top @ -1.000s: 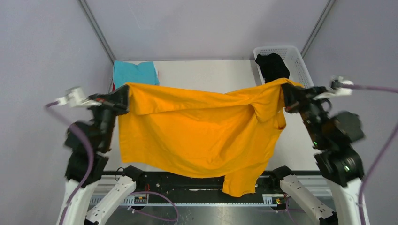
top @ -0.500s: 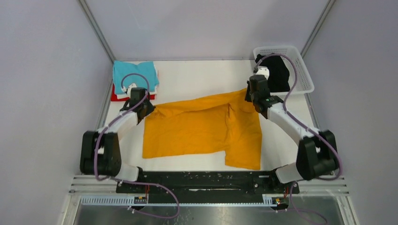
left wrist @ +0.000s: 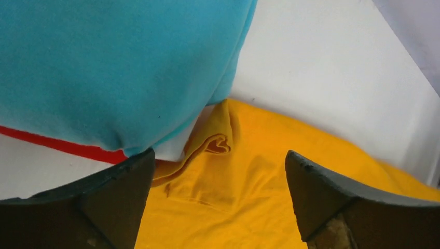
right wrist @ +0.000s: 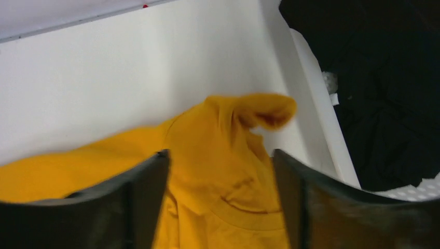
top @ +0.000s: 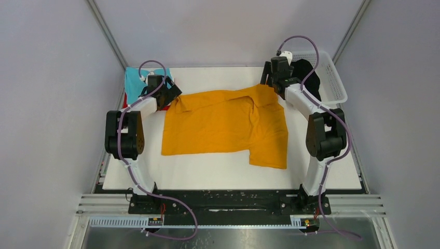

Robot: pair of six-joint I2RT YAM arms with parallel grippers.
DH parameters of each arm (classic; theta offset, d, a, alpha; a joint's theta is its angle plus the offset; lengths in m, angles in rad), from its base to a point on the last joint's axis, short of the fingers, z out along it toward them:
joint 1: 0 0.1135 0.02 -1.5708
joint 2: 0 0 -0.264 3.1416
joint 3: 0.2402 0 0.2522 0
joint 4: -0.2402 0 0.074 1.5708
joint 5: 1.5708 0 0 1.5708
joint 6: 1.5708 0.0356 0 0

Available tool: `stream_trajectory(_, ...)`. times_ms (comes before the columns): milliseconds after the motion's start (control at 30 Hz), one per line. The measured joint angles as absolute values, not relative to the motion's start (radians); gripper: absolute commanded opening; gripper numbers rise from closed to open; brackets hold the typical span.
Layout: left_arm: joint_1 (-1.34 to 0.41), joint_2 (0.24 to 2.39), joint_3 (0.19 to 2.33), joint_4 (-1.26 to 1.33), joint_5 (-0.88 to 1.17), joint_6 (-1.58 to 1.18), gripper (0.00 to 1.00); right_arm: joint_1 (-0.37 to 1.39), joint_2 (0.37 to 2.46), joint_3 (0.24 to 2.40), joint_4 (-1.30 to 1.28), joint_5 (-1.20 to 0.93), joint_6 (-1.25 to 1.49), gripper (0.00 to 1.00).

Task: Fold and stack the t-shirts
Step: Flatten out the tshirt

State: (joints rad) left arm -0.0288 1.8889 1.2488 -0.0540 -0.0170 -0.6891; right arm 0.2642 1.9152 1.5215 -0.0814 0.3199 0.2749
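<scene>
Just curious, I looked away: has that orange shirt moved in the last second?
Yes. The orange shirt went from hanging in the air to lying on the table, farther back toward the basket.

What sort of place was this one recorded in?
Most likely a lab robot cell, not a home: a white table boxed in by plain grey panels, two arms bolted to a black rail at its near edge, and an orange t-shirt laid out near a white basket.

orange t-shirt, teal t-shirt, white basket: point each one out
orange t-shirt (top: 218, 127): top external view, middle of its body
teal t-shirt (left wrist: 104, 62): left wrist view, its folded top face
white basket (top: 333, 78): top external view, its right wall
</scene>
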Motion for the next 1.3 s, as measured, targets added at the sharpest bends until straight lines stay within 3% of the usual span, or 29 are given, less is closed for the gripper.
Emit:
stream_trajectory(33,-0.026,1.889,1.249,-0.062,-0.004,-0.693,0.99,0.26,1.92,1.531,-0.093,0.316,0.272,0.98)
stream_trajectory(233,-0.022,1.722,1.107,-0.008,0.104,-0.698,0.99,0.252,1.877,1.498,-0.149,0.285,0.246,0.99)
stream_trajectory(533,-0.032,1.236,0.874,0.002,0.154,-0.721,0.99,0.252,1.465,1.164,-0.146,0.223,0.285,1.0)
stream_trajectory(667,-0.044,1.156,0.767,-0.109,0.132,-0.735,0.99,0.252,1.315,1.007,-0.118,0.197,0.341,0.99)
stream_trajectory(933,-0.11,1.053,0.626,-0.396,-0.05,-0.75,0.98,0.252,1.219,0.796,-0.131,0.233,0.446,0.99)
stream_trajectory(1300,-0.11,1.194,0.563,-0.473,-0.2,-0.796,0.7,0.252,1.193,0.777,-0.142,0.225,0.461,0.99)
